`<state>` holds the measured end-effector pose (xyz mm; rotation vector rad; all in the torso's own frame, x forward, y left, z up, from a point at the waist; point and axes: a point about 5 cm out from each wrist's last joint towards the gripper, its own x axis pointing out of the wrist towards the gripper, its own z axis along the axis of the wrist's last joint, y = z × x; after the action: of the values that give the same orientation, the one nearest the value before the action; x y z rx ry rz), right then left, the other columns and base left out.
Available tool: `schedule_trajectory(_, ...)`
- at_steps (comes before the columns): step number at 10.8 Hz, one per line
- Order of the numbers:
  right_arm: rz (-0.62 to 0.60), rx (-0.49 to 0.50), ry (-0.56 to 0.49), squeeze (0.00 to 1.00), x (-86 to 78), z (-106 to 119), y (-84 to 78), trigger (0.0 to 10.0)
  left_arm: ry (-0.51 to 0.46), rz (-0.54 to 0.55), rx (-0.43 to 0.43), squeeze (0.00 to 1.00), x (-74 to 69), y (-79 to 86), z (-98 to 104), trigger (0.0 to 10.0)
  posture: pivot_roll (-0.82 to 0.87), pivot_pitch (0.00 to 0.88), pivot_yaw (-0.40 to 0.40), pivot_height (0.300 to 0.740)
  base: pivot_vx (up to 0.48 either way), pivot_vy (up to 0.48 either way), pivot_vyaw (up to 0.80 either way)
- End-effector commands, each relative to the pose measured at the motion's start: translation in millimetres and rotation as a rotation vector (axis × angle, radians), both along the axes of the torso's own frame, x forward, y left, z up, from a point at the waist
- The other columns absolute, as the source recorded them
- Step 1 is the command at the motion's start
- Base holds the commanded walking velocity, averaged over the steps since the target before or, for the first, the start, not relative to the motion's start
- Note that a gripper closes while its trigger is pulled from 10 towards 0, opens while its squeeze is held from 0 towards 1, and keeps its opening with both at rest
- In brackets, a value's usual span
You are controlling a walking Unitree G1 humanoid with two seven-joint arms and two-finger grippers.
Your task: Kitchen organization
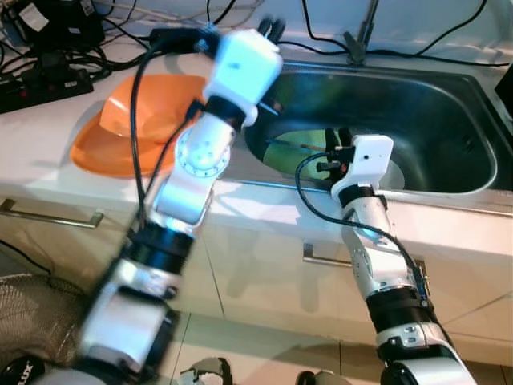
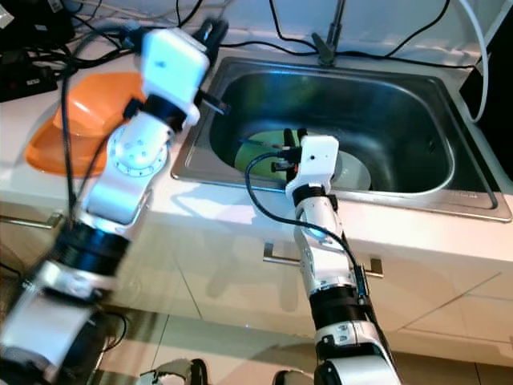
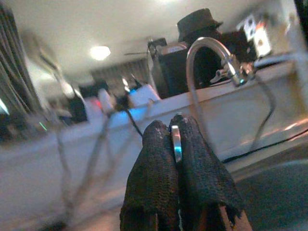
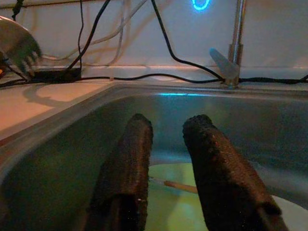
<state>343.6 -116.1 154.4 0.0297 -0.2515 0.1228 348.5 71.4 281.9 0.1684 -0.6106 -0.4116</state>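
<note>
My left gripper (image 1: 272,30) is raised over the back left corner of the steel sink (image 1: 449,96), blurred by motion. Its fingers (image 3: 154,163) are shut on a thin metal utensil (image 3: 176,142). Fork tines (image 4: 21,48) appear above the counter in the right wrist view. My right gripper (image 1: 337,140) is held level just above the sink, open, with nothing between its fingers (image 4: 127,159). Beneath it lies a green plate (image 1: 292,148) with a thin stick (image 4: 180,186) on it. A pale plate (image 2: 353,172) lies beside the green one.
An orange bowl and plate (image 1: 128,120) sit on the white counter left of the sink. Power strips and black cables (image 1: 40,80) crowd the back left. The faucet (image 1: 358,40) stands behind the sink. Cabinet handles (image 1: 48,212) run below the counter edge.
</note>
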Motion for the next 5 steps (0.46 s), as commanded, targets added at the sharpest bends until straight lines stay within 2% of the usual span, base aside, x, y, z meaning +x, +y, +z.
schedule_trajectory(1, 0.013, -0.022, -0.017, 1.00, -0.5, 3.3, 0.5, 10.0, 0.004, -0.045, -0.064, 0.00, -3.3, 3.7, 7.9, 10.0, 0.09, 0.066, 0.034, 0.740, 0.000, 0.000, 0.00)
schedule_trajectory(5, 0.127, -0.111, -0.147, 1.00, -1.3, 37.1, 10.1, 10.0, 0.114, -0.103, -0.172, 0.00, -3.3, 15.5, -0.8, 10.0, 0.08, 0.045, 0.036, 0.740, 0.000, 0.000, 0.00)
